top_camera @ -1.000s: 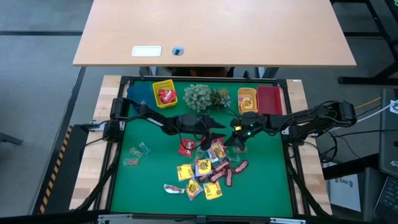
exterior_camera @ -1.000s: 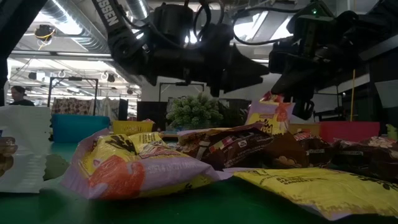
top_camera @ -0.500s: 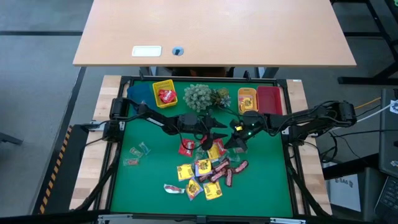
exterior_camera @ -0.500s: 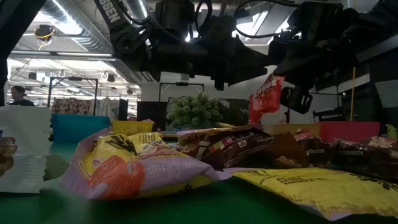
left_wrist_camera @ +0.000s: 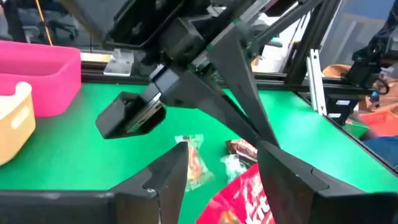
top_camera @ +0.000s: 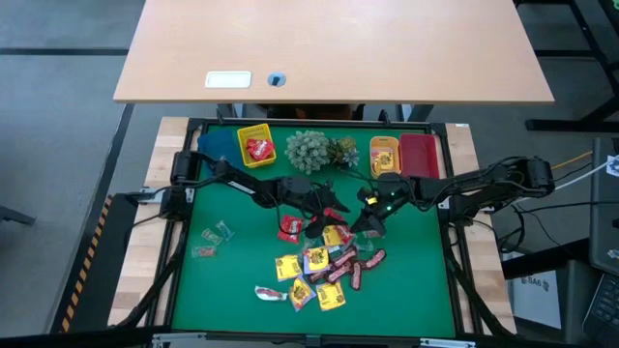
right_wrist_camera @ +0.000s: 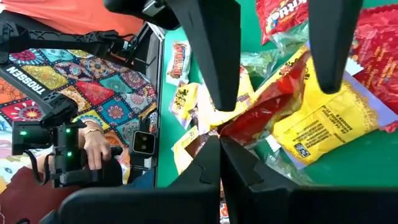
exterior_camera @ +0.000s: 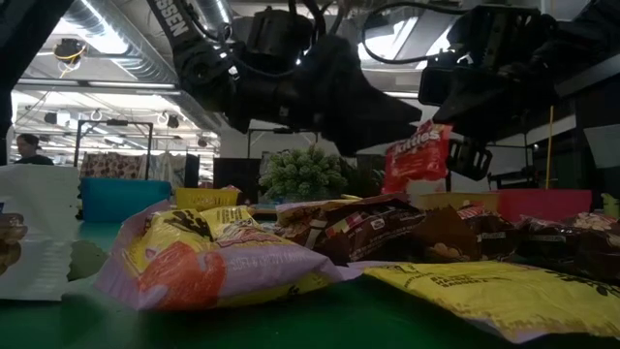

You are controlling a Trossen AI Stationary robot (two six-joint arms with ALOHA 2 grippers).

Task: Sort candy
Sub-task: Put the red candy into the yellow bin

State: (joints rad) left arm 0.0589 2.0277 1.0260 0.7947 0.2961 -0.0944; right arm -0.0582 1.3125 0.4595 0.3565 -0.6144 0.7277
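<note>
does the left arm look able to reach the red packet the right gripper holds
Probably yes: the open left gripper has the red packet between its jaws, held above the pile by the shut right gripper.

Table mat (top_camera: 222,280): green, matt, cloth-like, no glare.
Table edge (top_camera: 145,232): pale bare wood, matt.
Candy (exterior_camera: 208,257): thin glossy wrappers, creased, catching light; some clear film.
Red packet (exterior_camera: 418,155): shiny printed foil or plastic, wrinkled.
Yellow bin (top_camera: 256,147): smooth moulded plastic.
Red bin (top_camera: 419,155): smooth plastic, slight sheen.
Left pincer (left_wrist_camera: 221,168): dark matt plastic, flat faces.
Right pincer (right_wrist_camera: 219,146): dark, matt, hard-edged.
Desk (top_camera: 329,48): light wood-look top, smooth, matt.
</note>
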